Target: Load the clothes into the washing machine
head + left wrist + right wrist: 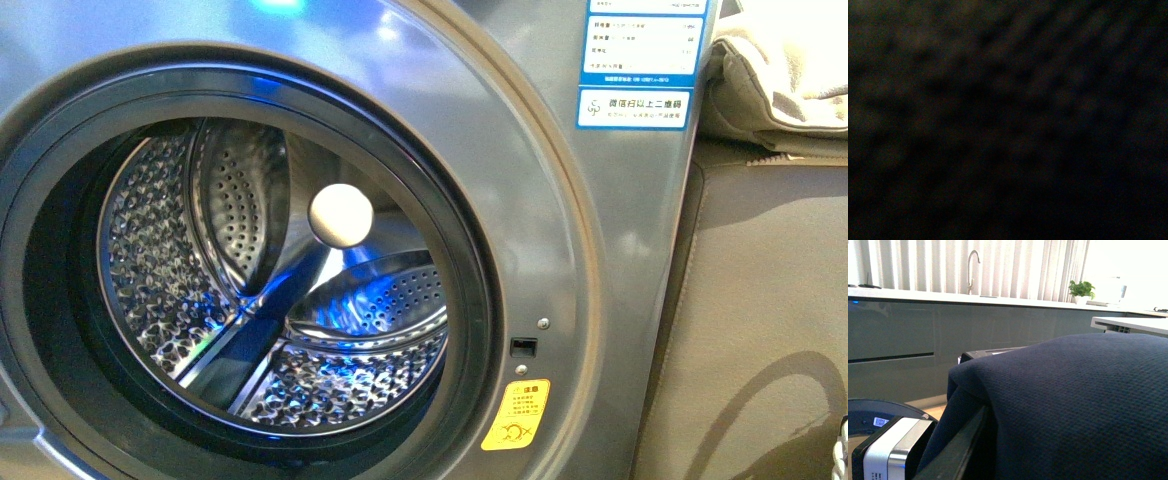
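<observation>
The washing machine (570,250) label (634,108) reads 微信扫以上二维码; clothes (1073,405) cover the right fingers, state untellable.

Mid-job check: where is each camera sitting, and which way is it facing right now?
Front: on the body, facing the washing machine, into its open, empty drum; no arm shows.
Left wrist: dark, unreadable.
Right wrist: looks over the clothes toward a kitchen counter; no arm part clearly shows.
Shared: nothing visible in both.

Your left wrist view is dark; your right tool (962,442) is showing only a dark edge, grip unreadable.
</observation>
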`<act>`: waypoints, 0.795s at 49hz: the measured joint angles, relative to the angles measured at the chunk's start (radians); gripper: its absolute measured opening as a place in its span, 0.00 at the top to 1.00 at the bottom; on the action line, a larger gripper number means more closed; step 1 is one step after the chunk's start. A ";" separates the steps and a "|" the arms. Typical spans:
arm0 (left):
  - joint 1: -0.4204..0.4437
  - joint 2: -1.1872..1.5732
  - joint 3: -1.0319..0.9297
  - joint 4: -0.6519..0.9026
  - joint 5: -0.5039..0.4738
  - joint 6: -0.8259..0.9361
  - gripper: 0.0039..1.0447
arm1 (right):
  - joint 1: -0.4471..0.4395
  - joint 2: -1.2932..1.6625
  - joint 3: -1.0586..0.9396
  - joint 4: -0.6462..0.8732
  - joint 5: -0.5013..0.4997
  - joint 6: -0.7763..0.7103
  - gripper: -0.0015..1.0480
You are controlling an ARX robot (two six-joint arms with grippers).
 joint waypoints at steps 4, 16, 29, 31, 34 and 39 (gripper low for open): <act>0.005 -0.001 0.000 0.000 -0.001 -0.003 0.82 | 0.000 0.000 0.000 0.000 -0.001 0.000 0.38; 0.055 -0.013 -0.023 0.007 -0.011 -0.029 0.87 | 0.000 0.000 0.000 0.000 -0.004 0.003 0.06; 0.150 -0.095 -0.155 0.020 -0.006 -0.105 0.87 | 0.000 0.000 0.000 0.000 -0.003 0.002 0.07; 0.170 -0.117 -0.190 0.020 0.001 -0.118 0.87 | 0.000 0.000 0.000 0.001 -0.004 0.002 0.07; 0.206 -0.159 -0.253 0.021 0.018 -0.140 0.87 | 0.000 0.000 0.000 0.002 -0.004 0.002 0.07; 0.258 -0.222 -0.352 0.021 0.042 -0.173 0.87 | 0.000 0.000 0.000 0.002 -0.003 0.002 0.07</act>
